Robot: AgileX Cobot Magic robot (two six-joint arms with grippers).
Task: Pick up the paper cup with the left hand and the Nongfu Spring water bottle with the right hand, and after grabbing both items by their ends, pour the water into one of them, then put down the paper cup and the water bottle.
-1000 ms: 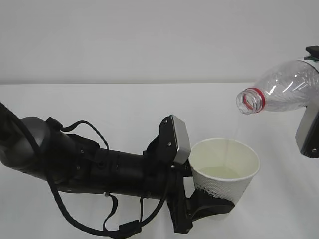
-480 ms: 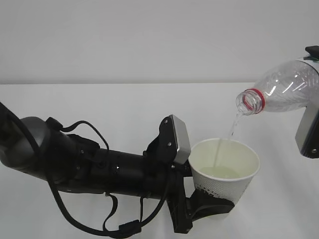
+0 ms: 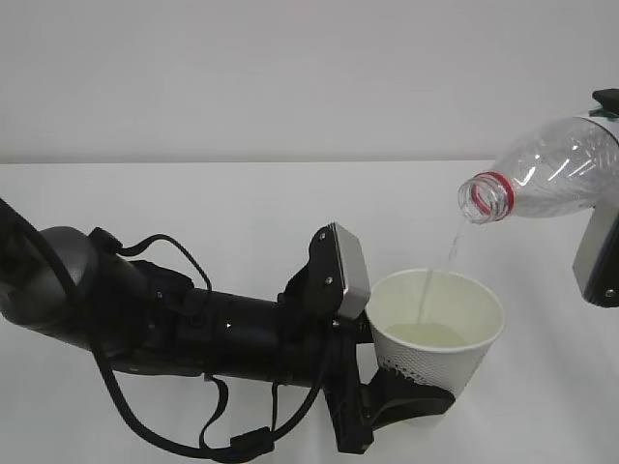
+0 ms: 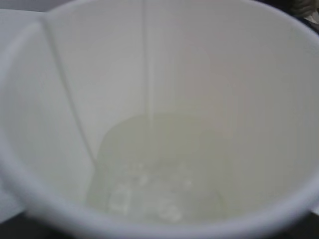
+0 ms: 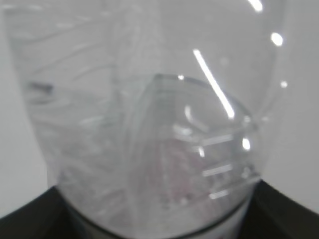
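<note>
**Water running into the cup**

Your left gripper (image 3: 411,401) has its jaws clamped on the paper cup (image 3: 437,333) above the desk (image 3: 193,203). Your right gripper's jaws hold the Nongfu Spring water bottle (image 3: 551,169) tilted, and the water (image 3: 426,295) streams thinly into the cup.

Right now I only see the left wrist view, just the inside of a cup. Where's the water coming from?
Observer: From a tilted bottle held up at the right, its open mouth above the paper cup.
Operator: Is it spilling?
Observer: No, the thin stream falls inside the rim.
Operator: Who's holding my cup?
Observer: The left tool, clamped round its lower wall.
</note>
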